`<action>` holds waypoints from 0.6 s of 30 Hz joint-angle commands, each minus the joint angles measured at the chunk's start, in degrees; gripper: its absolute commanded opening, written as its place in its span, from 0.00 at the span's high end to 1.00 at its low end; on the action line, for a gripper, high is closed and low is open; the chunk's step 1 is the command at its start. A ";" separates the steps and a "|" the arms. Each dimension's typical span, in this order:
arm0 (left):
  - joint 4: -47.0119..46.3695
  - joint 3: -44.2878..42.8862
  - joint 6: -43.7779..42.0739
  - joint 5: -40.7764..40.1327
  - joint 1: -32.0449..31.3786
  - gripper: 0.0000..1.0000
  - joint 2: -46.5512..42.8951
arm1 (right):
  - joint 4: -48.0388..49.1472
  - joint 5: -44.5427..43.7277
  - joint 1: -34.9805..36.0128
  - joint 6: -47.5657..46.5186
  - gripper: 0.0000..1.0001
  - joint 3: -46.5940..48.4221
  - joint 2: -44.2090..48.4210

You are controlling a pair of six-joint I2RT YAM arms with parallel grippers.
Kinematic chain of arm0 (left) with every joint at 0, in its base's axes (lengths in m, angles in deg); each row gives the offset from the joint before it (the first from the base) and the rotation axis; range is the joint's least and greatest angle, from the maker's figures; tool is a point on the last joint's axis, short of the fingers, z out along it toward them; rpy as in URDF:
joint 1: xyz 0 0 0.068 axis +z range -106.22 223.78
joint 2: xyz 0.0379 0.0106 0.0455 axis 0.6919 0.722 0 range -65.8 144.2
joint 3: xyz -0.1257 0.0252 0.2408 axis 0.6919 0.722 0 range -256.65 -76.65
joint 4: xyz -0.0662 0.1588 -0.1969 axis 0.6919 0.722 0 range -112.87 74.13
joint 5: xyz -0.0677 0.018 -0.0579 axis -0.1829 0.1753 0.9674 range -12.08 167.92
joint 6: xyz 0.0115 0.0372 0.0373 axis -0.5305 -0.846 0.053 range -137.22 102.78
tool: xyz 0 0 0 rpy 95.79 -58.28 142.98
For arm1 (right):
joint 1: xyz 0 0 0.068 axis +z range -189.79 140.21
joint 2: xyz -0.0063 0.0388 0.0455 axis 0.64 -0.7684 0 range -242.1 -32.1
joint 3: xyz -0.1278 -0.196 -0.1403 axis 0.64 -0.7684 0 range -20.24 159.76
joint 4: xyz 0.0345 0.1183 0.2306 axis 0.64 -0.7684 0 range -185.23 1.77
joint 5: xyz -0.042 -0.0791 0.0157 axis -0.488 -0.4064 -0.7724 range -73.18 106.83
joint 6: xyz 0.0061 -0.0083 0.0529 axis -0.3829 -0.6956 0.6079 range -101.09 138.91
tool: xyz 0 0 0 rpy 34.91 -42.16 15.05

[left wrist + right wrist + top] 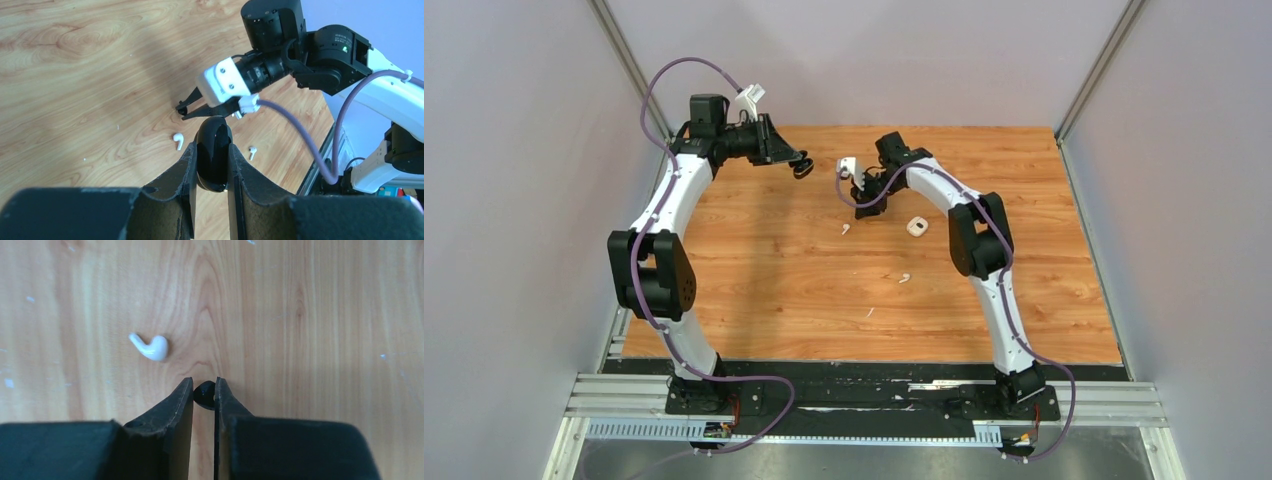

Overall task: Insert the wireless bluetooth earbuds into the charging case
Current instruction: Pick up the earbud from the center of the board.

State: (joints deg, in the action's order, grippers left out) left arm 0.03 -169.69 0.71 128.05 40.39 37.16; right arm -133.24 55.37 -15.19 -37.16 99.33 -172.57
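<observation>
L gripper clamped on black charging case — R gripper pinching black earbud; white earbud on table just beside.

Bright, even light, soft shadows on the table, right fingers dark and slightly blurred up close

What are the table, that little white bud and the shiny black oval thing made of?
Flat wood-grain tabletop: wood or printed laminate, matte; grain lines show. Small curved white earbud: glossy plastic, apparently; bright highlights. Rounded black charging case in the left gripper: likely polished plastic; it mirrors light.
</observation>
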 commanded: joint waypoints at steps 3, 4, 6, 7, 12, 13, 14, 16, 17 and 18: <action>-1.35 -1.85 -3.79 2.52 -1.08 1.00 0.96 | -3.76 20.81 -3.30 16.39 1.00 4.85 8.57; -0.41 -2.62 -5.11 2.96 -1.70 1.00 1.66 | -3.74 24.49 -4.04 19.73 1.00 5.14 9.79; 0.80 -4.06 -8.73 3.79 -2.57 1.00 3.00 | -3.70 32.55 -5.60 26.72 1.00 5.98 11.14; 1.04 -4.55 -10.73 4.34 -2.79 1.00 3.55 | -3.56 36.22 -6.30 30.38 1.00 6.17 11.51; 1.80 -7.86 -17.05 10.93 -3.97 1.00 8.37 | 5.11 49.60 -9.15 45.51 1.00 0.23 14.65; 1.91 -8.21 -19.21 12.39 -4.11 1.00 9.00 | 7.98 52.04 -9.62 48.47 1.00 -0.90 14.96; 1.99 -9.03 -19.84 14.96 -4.37 1.00 10.37 | 10.27 54.25 -9.92 51.46 1.00 -1.39 15.02; 2.05 -10.22 -20.74 18.93 -4.91 1.00 12.31 | 15.23 58.67 -10.18 57.80 1.00 -1.97 14.87; 1.93 -10.80 -20.88 21.10 -5.40 1.00 13.13 | 17.71 59.56 -10.02 59.94 1.00 -2.23 14.99; 1.78 -10.96 -20.81 22.14 -5.70 1.00 13.36 | 19.67 59.90 -9.86 60.98 1.00 -2.39 15.12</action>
State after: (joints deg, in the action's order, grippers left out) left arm 2.30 -177.34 -15.46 140.18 35.80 48.59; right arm -125.22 100.18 -26.01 10.11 98.61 -158.45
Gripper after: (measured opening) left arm 0.298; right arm 0.152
